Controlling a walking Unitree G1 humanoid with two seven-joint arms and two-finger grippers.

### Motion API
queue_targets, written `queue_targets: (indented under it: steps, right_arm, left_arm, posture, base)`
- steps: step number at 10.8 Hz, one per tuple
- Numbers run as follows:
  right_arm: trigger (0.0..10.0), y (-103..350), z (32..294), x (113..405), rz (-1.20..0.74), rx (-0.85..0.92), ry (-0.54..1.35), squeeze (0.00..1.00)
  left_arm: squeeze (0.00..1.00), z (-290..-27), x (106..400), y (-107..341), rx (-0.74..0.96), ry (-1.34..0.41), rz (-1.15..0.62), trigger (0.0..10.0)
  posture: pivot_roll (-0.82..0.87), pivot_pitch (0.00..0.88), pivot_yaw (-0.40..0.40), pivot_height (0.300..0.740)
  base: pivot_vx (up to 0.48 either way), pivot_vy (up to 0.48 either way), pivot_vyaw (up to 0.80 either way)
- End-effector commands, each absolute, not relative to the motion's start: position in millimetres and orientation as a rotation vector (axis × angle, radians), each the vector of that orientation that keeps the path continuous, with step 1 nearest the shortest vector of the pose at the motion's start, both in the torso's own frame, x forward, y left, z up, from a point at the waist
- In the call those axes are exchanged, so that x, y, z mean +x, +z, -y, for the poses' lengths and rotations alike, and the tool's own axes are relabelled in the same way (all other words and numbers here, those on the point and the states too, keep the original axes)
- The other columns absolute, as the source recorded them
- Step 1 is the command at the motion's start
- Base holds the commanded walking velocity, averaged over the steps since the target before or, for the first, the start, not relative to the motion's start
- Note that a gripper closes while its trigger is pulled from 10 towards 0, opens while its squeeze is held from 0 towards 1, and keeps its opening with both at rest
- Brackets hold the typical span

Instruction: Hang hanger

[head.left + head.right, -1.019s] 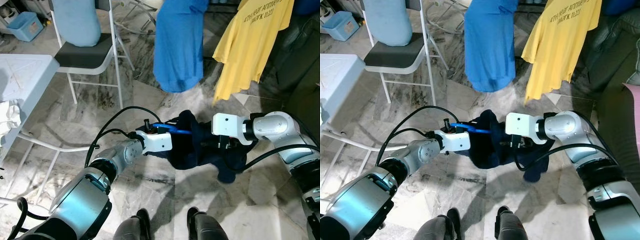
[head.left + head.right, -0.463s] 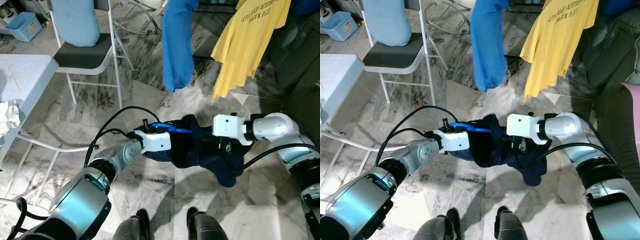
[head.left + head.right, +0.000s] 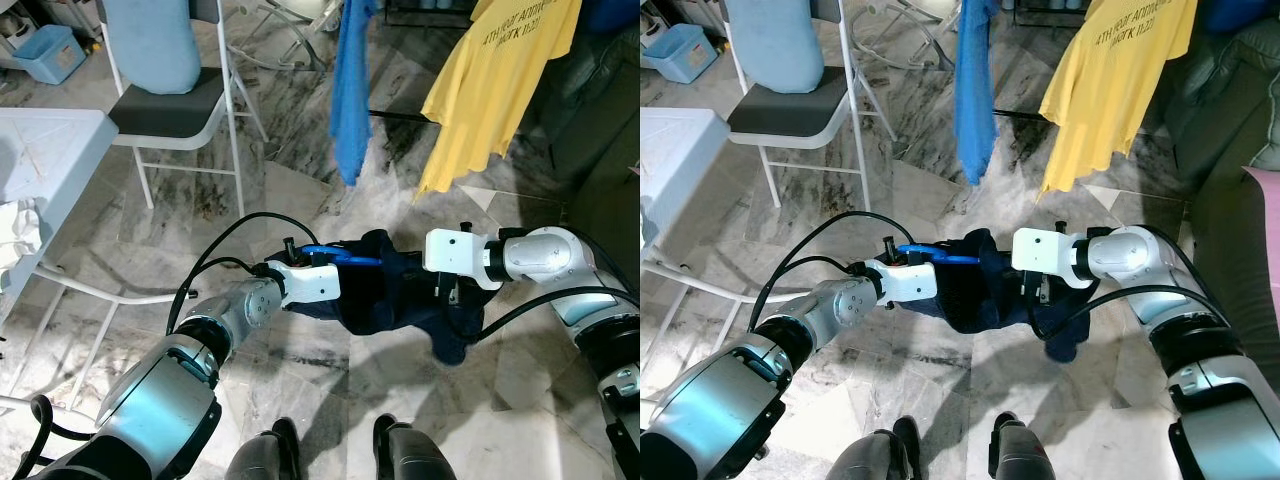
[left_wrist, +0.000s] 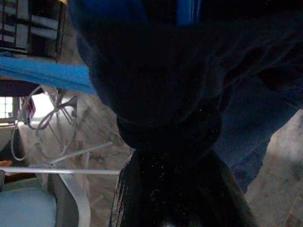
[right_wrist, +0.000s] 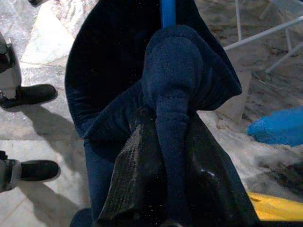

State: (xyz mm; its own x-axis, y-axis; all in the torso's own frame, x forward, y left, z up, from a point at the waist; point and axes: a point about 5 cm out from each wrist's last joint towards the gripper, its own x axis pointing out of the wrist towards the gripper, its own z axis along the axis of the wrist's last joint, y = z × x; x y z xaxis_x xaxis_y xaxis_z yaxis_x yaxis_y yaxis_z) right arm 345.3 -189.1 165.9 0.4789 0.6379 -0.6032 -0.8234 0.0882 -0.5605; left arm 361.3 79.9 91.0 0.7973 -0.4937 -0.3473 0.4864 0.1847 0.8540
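Note:
A navy garment (image 3: 395, 290) draped on a blue hanger (image 3: 340, 254) hangs low over the marble floor between my two arms. My left gripper (image 3: 338, 288) reaches into its left side; in the left wrist view the dark fingers (image 4: 142, 189) are shut on a bunched fold of the navy garment (image 4: 165, 94), with the blue hanger (image 4: 189, 12) beyond. My right gripper (image 3: 445, 295) holds the garment's right side. In the right wrist view its fingers (image 5: 142, 165) pinch a rolled navy fold (image 5: 173, 94), and the hanger (image 5: 167, 12) shows past it.
A blue shirt (image 3: 350, 80) and a yellow T-shirt (image 3: 500, 80) hang ahead of me. A white folding chair (image 3: 170, 100) stands at the far left, a white table (image 3: 50, 160) at the left edge. A dark sofa (image 3: 605, 130) is on the right.
The hanging blue shirt has swung round and now shows edge-on, much narrower. The navy garment's lower end has shifted slightly. Both grippers keep their hold in about the same place.

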Motion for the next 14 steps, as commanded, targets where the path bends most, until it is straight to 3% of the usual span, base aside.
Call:
queue_targets:
  steps: [1,2,3,5,9,14]
  right_arm:
    - [0.0,148.8,198.8,341.6,-0.306,-0.962,1.075,0.00]
    - [0.0,148.1,201.0,342.0,-0.293,-0.949,1.042,0.00]
    - [0.0,147.3,204.6,342.8,-0.280,-0.945,0.994,0.00]
    - [0.0,143.1,213.7,341.9,-0.260,-0.910,0.892,0.00]
    - [0.0,143.9,223.6,343.4,-0.233,-0.877,0.760,0.00]
    - [0.0,165.4,207.6,340.0,-0.071,-0.810,0.760,0.00]
  left_arm:
    - [0.00,-70.0,364.9,108.1,1.089,-0.656,0.119,10.0]
    - [0.00,-70.3,365.0,108.8,1.069,-0.645,0.123,10.0]
    - [1.00,-70.0,365.0,111.5,1.013,-0.636,0.137,10.0]
    - [1.00,-74.2,365.6,116.7,0.936,-0.607,0.171,10.0]
    - [1.00,-97.3,367.8,112.8,1.041,-0.585,0.141,10.0]
    - [1.00,-107.6,361.8,92.4,1.090,-0.578,0.032,10.0]
  posture:
    - [-0.19,0.225,0.098,0.740]
    - [-0.19,0.228,0.099,0.740]
    - [-0.20,0.230,0.100,0.740]
    - [-0.20,0.236,0.101,0.740]
    - [-0.21,0.236,0.108,0.740]
    - [-0.24,0.239,0.112,0.740]
  base:
    - [0.000,0.000,0.00]
    - [0.000,0.000,0.00]
    - [0.000,0.000,0.00]
    - [0.000,0.000,0.00]
    - [0.000,0.000,0.00]
    - [0.000,0.000,0.00]
